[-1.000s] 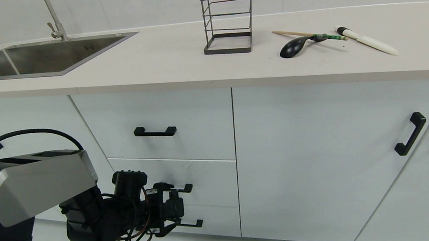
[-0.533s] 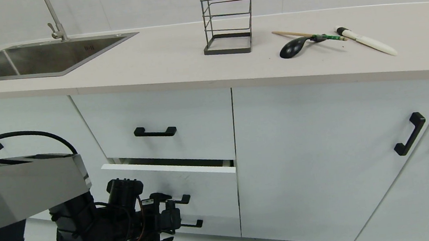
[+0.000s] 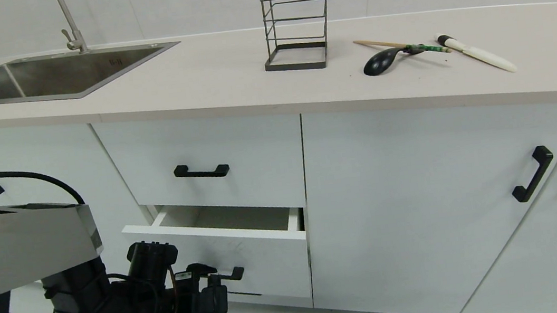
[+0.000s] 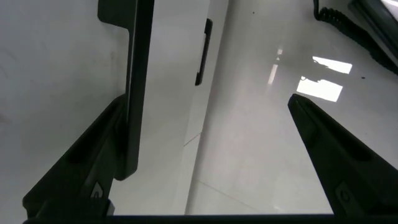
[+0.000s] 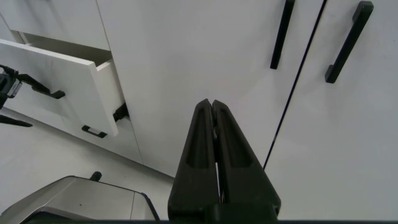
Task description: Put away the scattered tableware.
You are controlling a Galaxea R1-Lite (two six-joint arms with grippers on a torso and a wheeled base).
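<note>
The lower drawer (image 3: 225,240) was shut a second ago. It now stands partly pulled out, its front carried outward with the left tool (image 3: 210,292). That tool has drawn back, with its fingers set wide around the drawer's handle (image 4: 134,87). The bar lies against one finger and the other is well apart from it, so this is a hook rather than a pinch. Opening the storage place looks to be the step in hand, and the gap may need to grow before long pieces will go in.

Just above the left tool, nothing shows in the part of the drawer's inside that can be seen. The upper drawer (image 3: 199,161), above that, is closed.

None of the tableware is put away yet. The spoon (image 3: 381,61), wooden stick (image 3: 397,45) and white knife (image 3: 478,55) lie together on the table (image 3: 227,88), high up and far to the right of the left tool. The rack (image 3: 293,16) stands above it, the sink (image 3: 50,75) up to its left.

The right tool (image 5: 212,109) hangs before the cabinet doors, fingers pressed together on nothing.
</note>
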